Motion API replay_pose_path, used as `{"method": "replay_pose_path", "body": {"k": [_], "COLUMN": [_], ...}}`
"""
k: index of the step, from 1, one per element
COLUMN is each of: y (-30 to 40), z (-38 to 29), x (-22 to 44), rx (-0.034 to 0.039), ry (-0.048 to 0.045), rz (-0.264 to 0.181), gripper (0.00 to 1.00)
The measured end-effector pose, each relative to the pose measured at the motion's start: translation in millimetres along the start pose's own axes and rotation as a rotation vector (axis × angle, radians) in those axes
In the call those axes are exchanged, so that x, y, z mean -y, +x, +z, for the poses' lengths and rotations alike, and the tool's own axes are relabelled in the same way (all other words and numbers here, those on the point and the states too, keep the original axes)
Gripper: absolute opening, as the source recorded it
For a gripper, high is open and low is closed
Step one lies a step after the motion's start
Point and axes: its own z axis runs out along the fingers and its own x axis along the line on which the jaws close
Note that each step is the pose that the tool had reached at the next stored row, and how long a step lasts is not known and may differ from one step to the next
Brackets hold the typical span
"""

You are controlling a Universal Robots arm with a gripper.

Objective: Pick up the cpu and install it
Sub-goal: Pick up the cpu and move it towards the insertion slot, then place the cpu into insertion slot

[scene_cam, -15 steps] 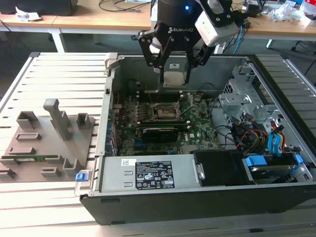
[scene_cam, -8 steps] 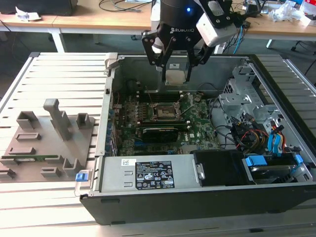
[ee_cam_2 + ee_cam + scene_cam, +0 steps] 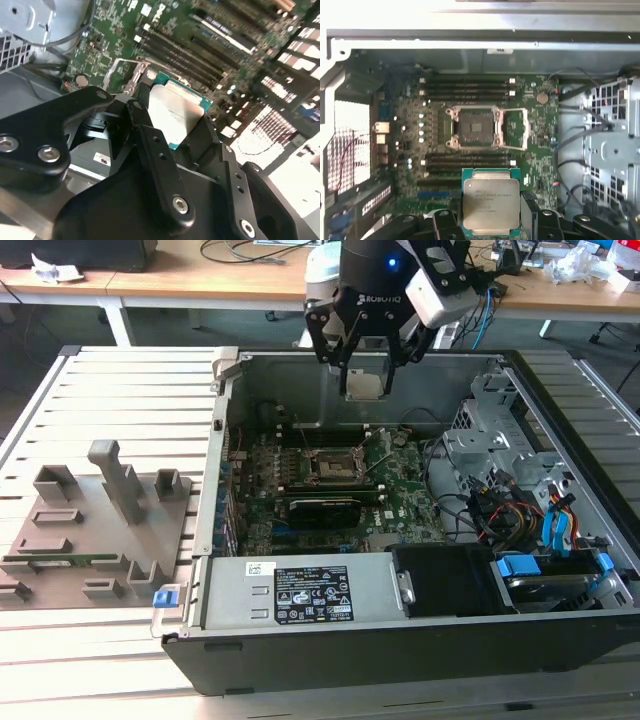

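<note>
The cpu (image 3: pixel 491 202), clamped in the gripper (image 3: pixel 366 378) (grey lettering on its lid), hangs over the open computer case (image 3: pixel 400 640) on a slatted table (image 3: pixel 130 380), wooden desk (image 3: pixel 200 280) beyond.

small-print label (image 3: pixel 312 594) on power supply (image 3: pixel 232 605), fine print on cpu (image 3: pixel 491 201), lettering on gripper (image 3: pixel 366 375)

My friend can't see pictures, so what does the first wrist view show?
The claw holds the cpu, silver top showing, over the green motherboard inside an open computer case. The empty socket, its metal frame flipped open, lies between rows of memory slots.
</note>
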Motion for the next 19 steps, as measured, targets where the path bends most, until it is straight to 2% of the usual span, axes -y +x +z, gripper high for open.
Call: {"method": "replay_pose_path", "body": {"k": [1, 3, 4, 7, 19], "y": [0.0, 0.2, 0.1, -1.2, -1.5], "z": [2.0, 11.4, 15.6, 18.6, 18.6], "x": [-3.2, -15.4, -18.5, -21.4, -22.1], "rx": [0.0001, 0.0002, 0.0002, 0.0002, 0.0001], "ry": [-0.0001, -0.0003, -0.0001, -0.0003, -0.0002], "rz": [-0.002, -0.007, -0.009, -0.009, -0.009], "gripper": [0.55, 0.55, 0.55, 0.55, 0.55]}}
